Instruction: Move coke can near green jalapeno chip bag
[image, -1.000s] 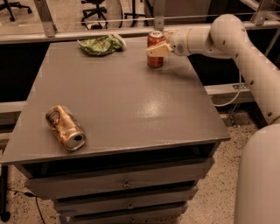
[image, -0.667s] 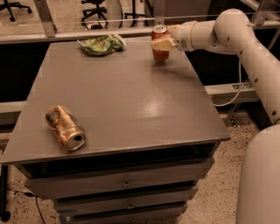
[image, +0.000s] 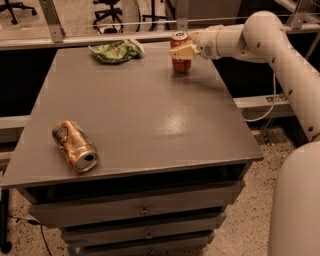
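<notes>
Grey table (image: 150, 115) over drawers (image: 145, 212), speckled floor (image: 250, 225), office chairs (image: 107, 7) beyond; the gripper (image: 181, 51) clasps the upright coke can (image: 180, 65) at the far edge, apart from the bag (image: 116, 51) to its left; gold can (image: 75, 146) lies front-left.

No text, brand name, number or sign is legible on any item.

- Coke can (image: 181, 65): red wall, silver top. The print on the wall cannot be read as letters.
- Tool (image: 181, 50): closed around the coke can at mid-height, with one pale finger across the can's front. Its casing carries no readable marking.
- Green jalapeno chip bag (image: 116, 51): lies on the surface (image: 150, 115), left of the coke can. It shows lighter mottled print, illegible.
- Gold-orange can (image: 75, 146): lies on its side, well apart from the coke can, nearer the camera and to the left. It has dark markings, not readable as characters.
</notes>
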